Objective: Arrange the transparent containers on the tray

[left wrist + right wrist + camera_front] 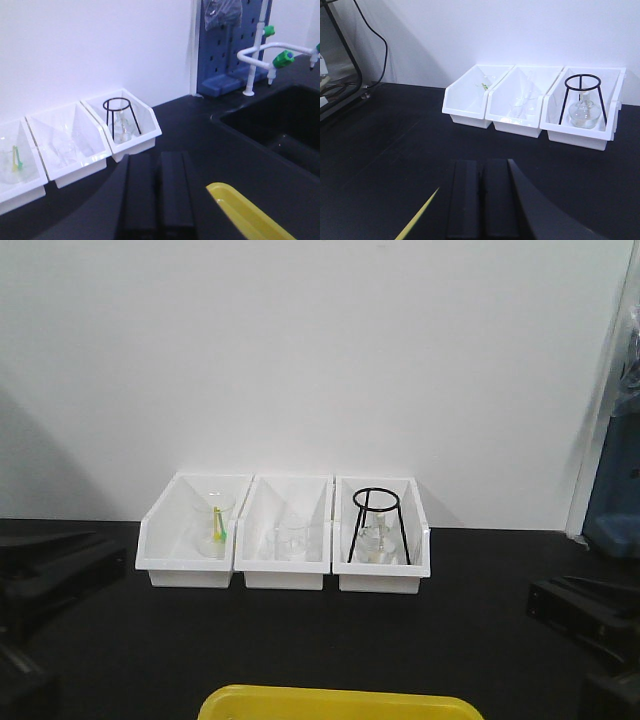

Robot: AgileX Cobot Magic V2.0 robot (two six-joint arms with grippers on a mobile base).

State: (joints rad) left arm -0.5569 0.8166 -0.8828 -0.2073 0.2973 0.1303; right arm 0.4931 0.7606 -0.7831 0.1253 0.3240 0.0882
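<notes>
Tools (159,195) (481,200) you run hang closed and empty above the black desk (300,640), bright yellow rimmed plastic tray (340,704) between them.

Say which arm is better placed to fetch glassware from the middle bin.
Left, narrowly. In the front view the middle bin sits left of centre, nearer the left pincer than the right pincer. Both are shut and empty.
</notes>
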